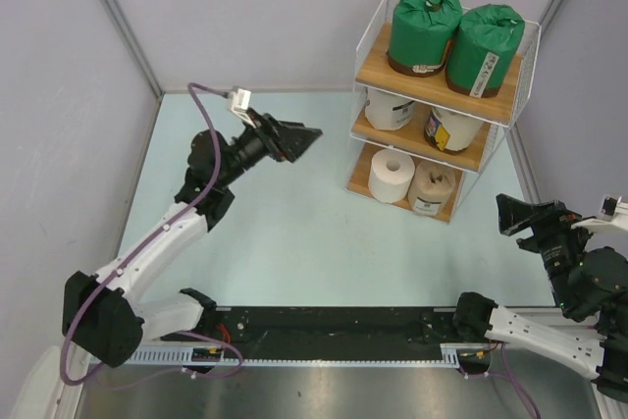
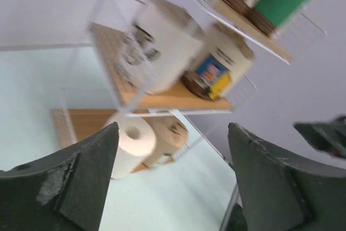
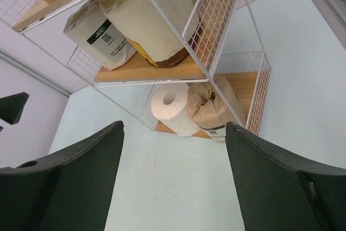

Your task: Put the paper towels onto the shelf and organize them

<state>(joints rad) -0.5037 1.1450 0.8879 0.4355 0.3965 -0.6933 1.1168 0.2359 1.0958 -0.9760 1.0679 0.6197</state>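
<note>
The shelf [image 1: 370,66] stands at the back right with all the paper towels on it. Two green rolls [image 1: 424,28] [image 1: 484,49] sit on the top board. A white-wrapped roll [image 1: 390,108] and a cream roll [image 1: 454,129] share the middle board. On the bottom board are a bare white roll [image 1: 393,176] and a tan roll [image 1: 434,186]. My left gripper [image 1: 306,136] hovers left of the shelf, open and holding nothing [image 2: 173,128]. At the shelf's right front, my right gripper [image 1: 505,213] is also open and holds nothing [image 3: 173,125]; it faces the bare roll [image 3: 170,106] and the tan roll [image 3: 208,109].
Grey walls [image 1: 245,7] close in behind and on both sides of the pale green table [image 1: 294,233]. A black rail [image 1: 334,326] with both arm bases runs along the near edge. The shelf's white wire side panel [image 3: 216,20] lies close to the right gripper's line of view.
</note>
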